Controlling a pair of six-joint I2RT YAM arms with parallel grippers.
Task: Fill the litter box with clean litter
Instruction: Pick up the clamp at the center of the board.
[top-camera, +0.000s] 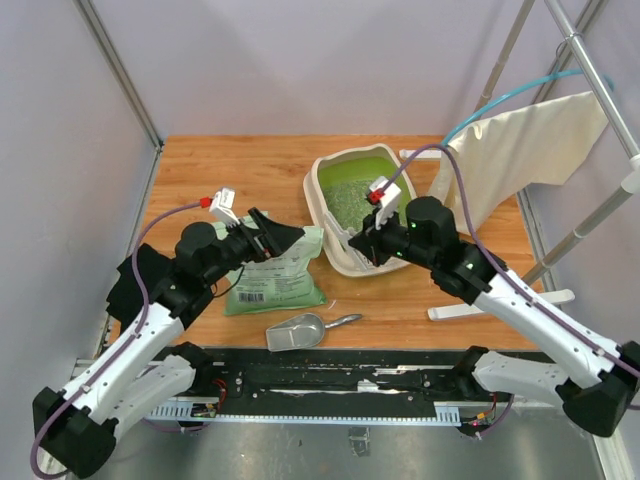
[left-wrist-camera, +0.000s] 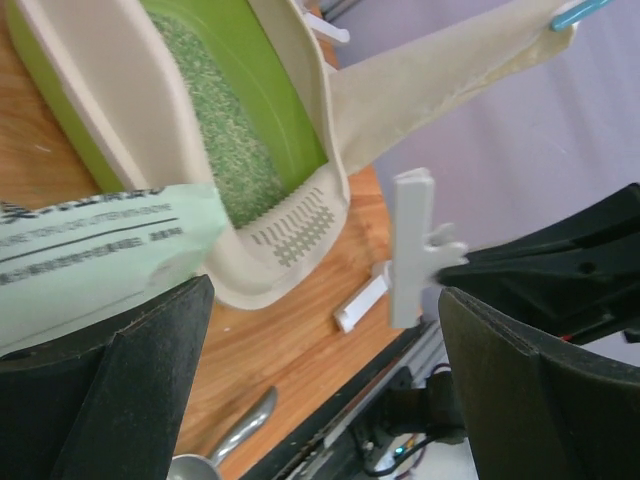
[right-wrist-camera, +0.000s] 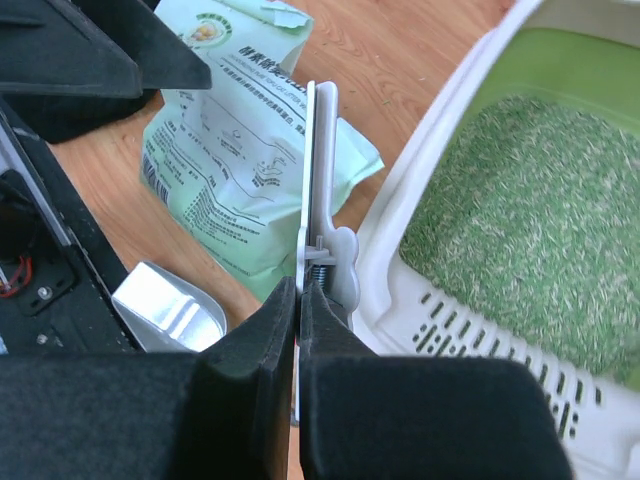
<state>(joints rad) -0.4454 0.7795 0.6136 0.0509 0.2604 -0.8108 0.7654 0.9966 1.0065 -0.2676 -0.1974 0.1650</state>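
Right claw (right-wrist-camera: 298, 300) pinched a white plastic clip (right-wrist-camera: 318, 180); left claw (left-wrist-camera: 325, 290) gaped over the light green printed bag (top-camera: 280, 275). Green-grey litter granules (top-camera: 352, 200) sat in the cream-white plastic tray (top-camera: 312, 195) beside it, thinly we thought. That edge-on pinch could've dropped the clip in.

The top external camera looked steeply down from above and behind the arm bases (top-camera: 72, 438), over the whole tabletop (top-camera: 260, 165). The left wrist camera sat close behind the left claw (left-wrist-camera: 322, 290), facing three o'clock; the right wrist camera, close behind the right claw (right-wrist-camera: 298, 312), faced nine o'clock. All three shared the litter box (top-camera: 318, 195), printed green bag (top-camera: 275, 275), metal scoop (top-camera: 297, 332) and white clip (right-wrist-camera: 318, 170).
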